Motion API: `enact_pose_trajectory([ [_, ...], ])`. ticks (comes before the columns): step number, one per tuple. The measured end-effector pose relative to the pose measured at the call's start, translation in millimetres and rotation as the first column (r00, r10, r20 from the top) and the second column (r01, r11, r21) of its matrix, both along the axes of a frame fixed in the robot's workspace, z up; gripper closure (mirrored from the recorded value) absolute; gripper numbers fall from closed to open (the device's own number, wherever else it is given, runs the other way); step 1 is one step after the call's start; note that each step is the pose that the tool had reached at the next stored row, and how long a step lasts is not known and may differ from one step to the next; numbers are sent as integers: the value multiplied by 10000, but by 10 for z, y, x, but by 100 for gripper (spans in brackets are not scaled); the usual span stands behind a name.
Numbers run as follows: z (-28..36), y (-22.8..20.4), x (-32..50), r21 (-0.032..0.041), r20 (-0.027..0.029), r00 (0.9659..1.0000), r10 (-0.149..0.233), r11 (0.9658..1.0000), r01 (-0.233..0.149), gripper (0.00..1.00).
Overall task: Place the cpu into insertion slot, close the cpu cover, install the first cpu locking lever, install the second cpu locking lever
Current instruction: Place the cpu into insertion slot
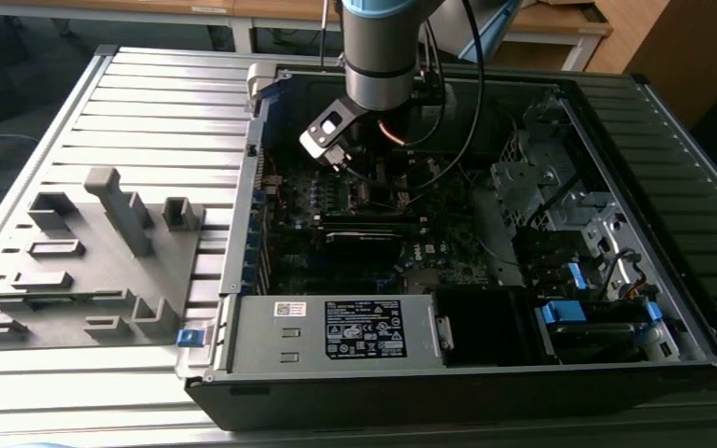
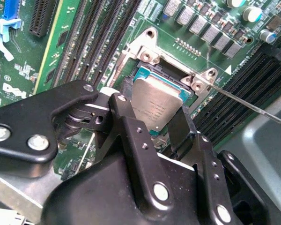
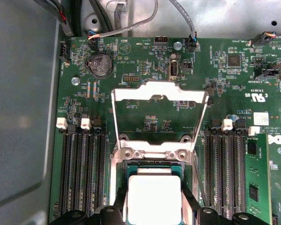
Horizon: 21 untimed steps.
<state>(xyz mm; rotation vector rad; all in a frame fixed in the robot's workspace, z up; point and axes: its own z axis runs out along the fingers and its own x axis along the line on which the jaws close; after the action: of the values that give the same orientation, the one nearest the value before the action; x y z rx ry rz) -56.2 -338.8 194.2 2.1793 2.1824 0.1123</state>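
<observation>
In both wrist views my gripper [image 2: 154, 101] [image 3: 153, 206] is shut on the cpu [image 2: 157, 110] [image 3: 153, 197], a flat silver-grey square. One black finger [image 2: 129, 122] presses its one side and another finger [image 2: 182, 129] the opposite side. The cpu sits low over the insertion slot [image 2: 147, 70] [image 3: 131, 166] with its blue-green rim; whether it is fully seated I cannot tell. The cpu cover [image 3: 159, 91], a thin silver frame, stands swung open behind the slot. A thin wire locking lever [image 2: 246, 105] sticks out raised beside the slot. In the exterior view my gripper [image 1: 356, 173] reaches down into the open computer case.
Black memory slots [image 3: 82, 173] flank the socket, with a green memory module [image 3: 255, 173] to one side. A grey case wall [image 3: 23, 117] stands close by. The exterior view shows a silver-grey white-labelled box [image 1: 365, 327], a drive cage with blue tabs [image 1: 570, 313] and a grey fixture tray [image 1: 85, 261].
</observation>
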Motion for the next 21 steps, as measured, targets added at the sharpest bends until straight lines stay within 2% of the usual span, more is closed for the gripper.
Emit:
enact_pose_trajectory([
  [21,-6,0,2,0,4,10000,-82,10000,82,46],
])
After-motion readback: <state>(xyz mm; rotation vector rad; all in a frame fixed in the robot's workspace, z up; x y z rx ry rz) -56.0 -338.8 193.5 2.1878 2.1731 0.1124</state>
